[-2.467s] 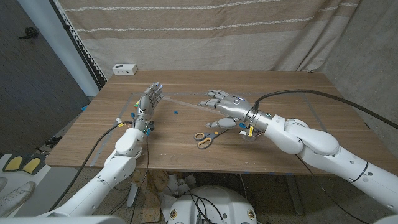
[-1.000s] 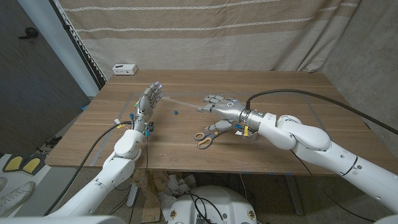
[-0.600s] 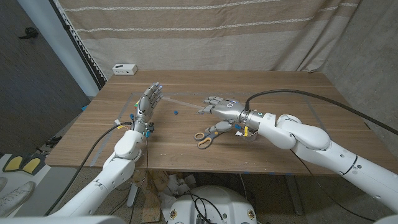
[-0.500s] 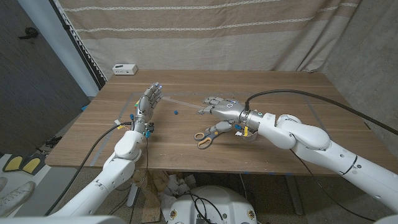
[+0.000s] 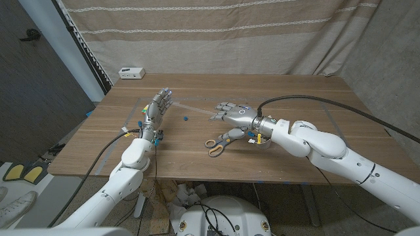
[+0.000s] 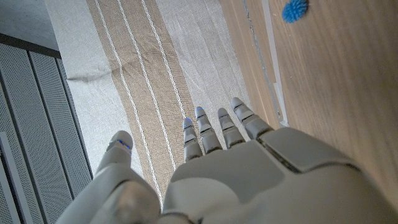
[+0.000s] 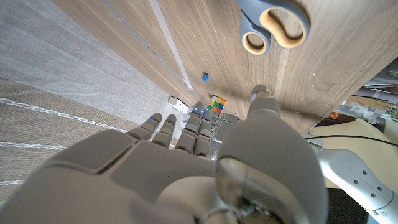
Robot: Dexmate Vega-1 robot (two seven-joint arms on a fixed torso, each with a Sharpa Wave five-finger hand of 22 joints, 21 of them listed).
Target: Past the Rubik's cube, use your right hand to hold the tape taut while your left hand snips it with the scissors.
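**Scissors on the table, tape strip beyond, both hands holding nothing**

Nearest the front edge of the table [image 5: 302, 164] lies one pair of scissors [image 5: 217, 144]. Their tan-lined handle loops point toward the near edge and the blades run away and to the right, under the right hand's thumb. In the right wrist view the scissors [image 7: 273, 25] show two loops, one smaller than the other, lying flat on the wood.

The right hand [image 5: 235, 118] hovers just past the scissors, back upward, fingers spread and reaching toward the left hand. It grasps nothing; the fingertips are clear of the tape.

The left hand [image 5: 156, 110] stands on its edge at the left side, palm facing the right hand, fingers released and apart, empty. Behind it sits one cube [image 5: 144, 109], mostly hidden; the right wrist view shows the cube [image 7: 217, 106] with its coloured faces just beyond the fingers.

One strip of pale tape [image 5: 191, 108] lies between the two hands, its long axis running from the left hand's fingertips across to the right hand's fingertips, sloping slightly nearer on the right. One small blue object [image 5: 186, 118] sits just on the near side of the tape.

Farthest, at the back left corner, is one white box [image 5: 132, 73].
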